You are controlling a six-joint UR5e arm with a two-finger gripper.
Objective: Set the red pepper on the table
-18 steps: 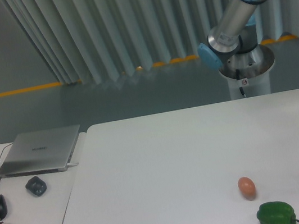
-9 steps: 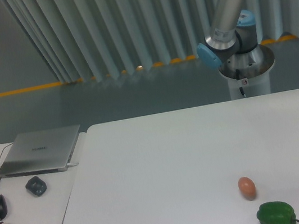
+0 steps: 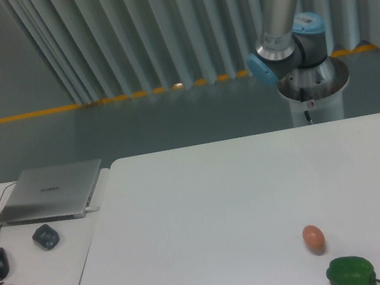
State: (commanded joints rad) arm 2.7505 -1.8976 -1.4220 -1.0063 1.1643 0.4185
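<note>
Arm swung upright, jaws out of frame

Since a second ago the arm (image 3: 278, 13) has swung from a slant to near vertical behind the desk (image 3: 207, 205). Jaws out of view; their state cannot be told. Red pepper not visible. On the desk, front right: egg (image 3: 313, 238), green pepper (image 3: 351, 273) just beside it. Laptop (image 3: 53, 191) on side desk.

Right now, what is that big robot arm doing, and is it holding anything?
Only part of the robot arm shows, up behind the white table. Its gripper is out of the picture, so I cannot tell if it holds anything. No red pepper is in sight. On the table sit a small orange-brown egg and a green pepper, close together near the front right corner, with nothing touching them. A closed laptop lies on the smaller desk to the left.
</note>
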